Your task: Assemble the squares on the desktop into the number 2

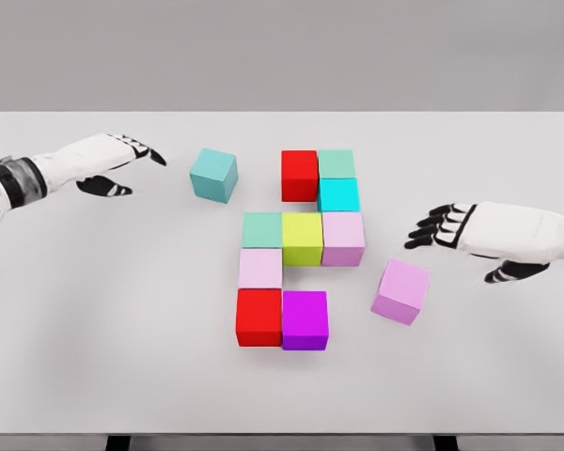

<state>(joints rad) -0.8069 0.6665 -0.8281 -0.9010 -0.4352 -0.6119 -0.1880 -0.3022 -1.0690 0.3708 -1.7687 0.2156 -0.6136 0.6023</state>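
White table (75, 310): nine cubes joined at centre, forming partial 2. Teal cube (213, 175) loose, tilted, upper left, near left hand (108, 162); fingers released, holding nothing. Lilac cube (400, 291) loose, tilted, lower right, near right hand (475, 228); fingers spread, empty. Wide bare surface toward all table edges.
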